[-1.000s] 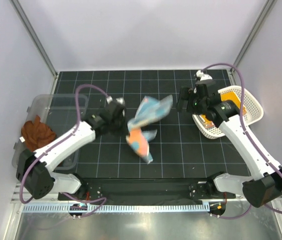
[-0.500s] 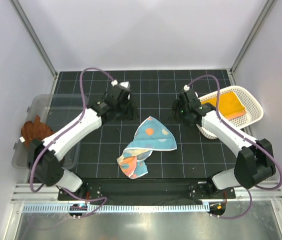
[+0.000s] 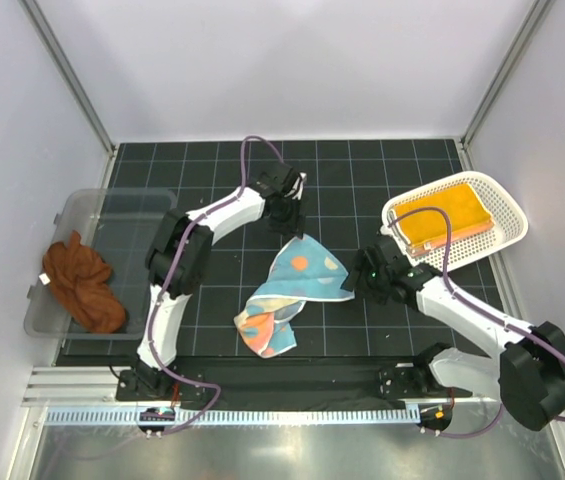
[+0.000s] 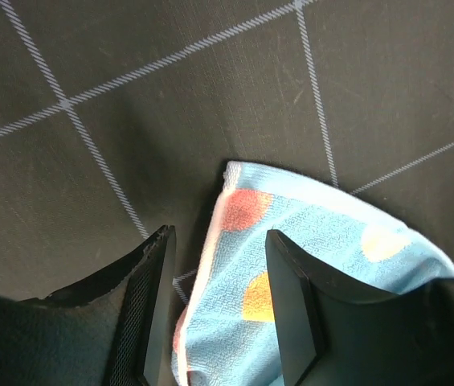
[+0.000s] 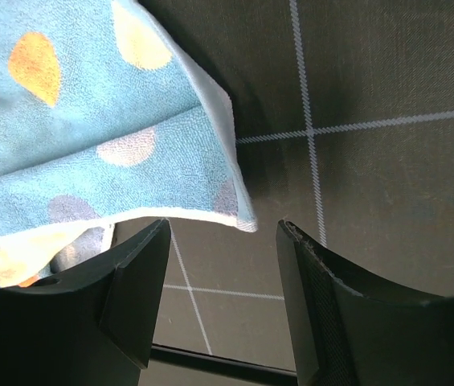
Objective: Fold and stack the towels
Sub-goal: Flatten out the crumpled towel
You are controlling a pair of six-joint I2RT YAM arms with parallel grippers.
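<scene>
**Two corners, two open grips**

The light blue terry towel with orange and pale dots [image 3: 300,285] lies twisted at the middle of the black gridded mat [image 3: 212,170], its long axis running near-left to far-right. The left gripper [image 4: 218,237] straddles its far corner and the right gripper [image 5: 222,227] its right corner. Both jaws are released, with cloth between them unpinched. Each corner likely falls to its nearer arm.
</scene>
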